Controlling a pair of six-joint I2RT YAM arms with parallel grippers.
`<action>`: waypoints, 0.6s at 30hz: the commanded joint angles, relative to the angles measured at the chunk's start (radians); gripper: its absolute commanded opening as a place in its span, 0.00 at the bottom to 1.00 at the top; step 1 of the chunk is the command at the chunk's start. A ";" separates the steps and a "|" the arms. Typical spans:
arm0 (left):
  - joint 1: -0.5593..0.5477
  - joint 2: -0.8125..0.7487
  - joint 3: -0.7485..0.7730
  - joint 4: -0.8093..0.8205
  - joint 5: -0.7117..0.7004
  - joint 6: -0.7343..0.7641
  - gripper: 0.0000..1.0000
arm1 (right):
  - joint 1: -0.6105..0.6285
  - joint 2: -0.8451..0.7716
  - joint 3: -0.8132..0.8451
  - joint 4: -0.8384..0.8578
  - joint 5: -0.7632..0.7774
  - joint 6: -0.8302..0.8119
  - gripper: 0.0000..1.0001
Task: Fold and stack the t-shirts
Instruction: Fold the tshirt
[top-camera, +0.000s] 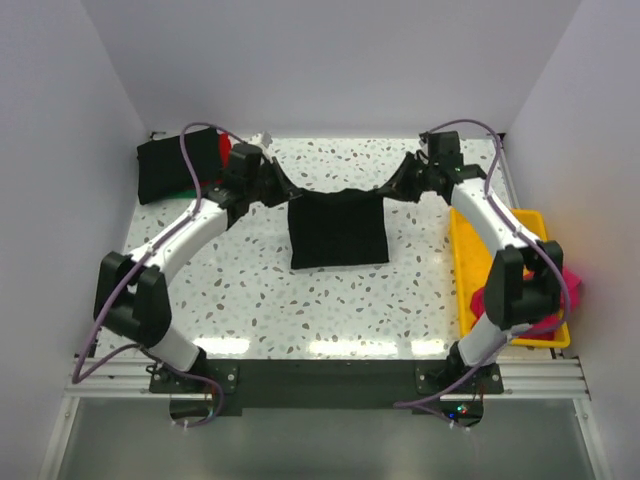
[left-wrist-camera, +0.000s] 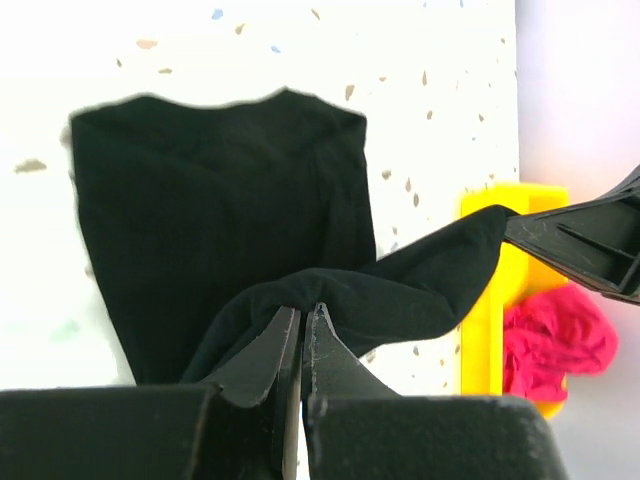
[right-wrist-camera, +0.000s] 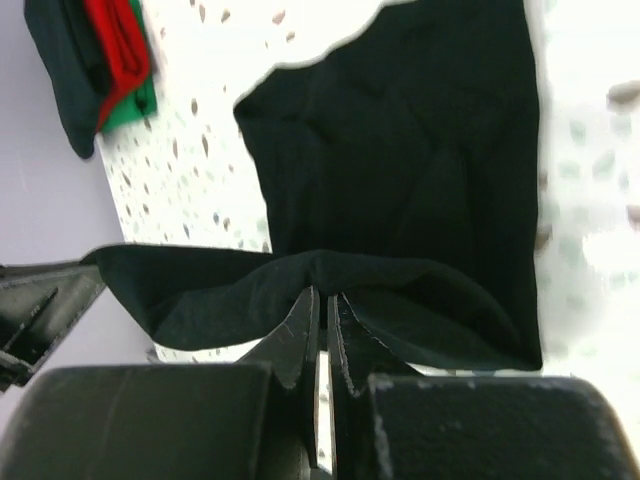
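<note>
The left gripper (left-wrist-camera: 303, 322) is pinched tight on a fold of the black shirt (top-camera: 338, 232). The right gripper (right-wrist-camera: 322, 300) is clamped just as narrowly on the same shirt's edge, so that edge hangs as a raised band between the two. Below and nearer the bases, the rest of the shirt lies flat on the table (top-camera: 330, 300) as a neat dark panel.

This looks like mid-fold: the lifted near edge is ready to go over the flat part. The next move calls for both grippers to travel together toward the far edge, level and evenly spaced. They should then lower the band onto the far edge before letting go.

Outward of the left gripper sits the stack (top-camera: 172, 168) of folded shirts. Outward of the right one, a pink shirt (top-camera: 566, 284) waits in the tray (top-camera: 463, 262).
</note>
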 joint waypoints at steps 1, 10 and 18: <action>0.066 0.106 0.114 0.121 0.079 0.003 0.00 | -0.027 0.131 0.154 0.092 -0.080 0.023 0.00; 0.208 0.533 0.315 0.359 0.222 -0.043 0.00 | -0.069 0.671 0.600 0.173 -0.165 0.089 0.10; 0.316 0.710 0.523 0.385 0.294 -0.001 0.57 | -0.090 0.883 0.920 0.087 -0.151 0.009 0.63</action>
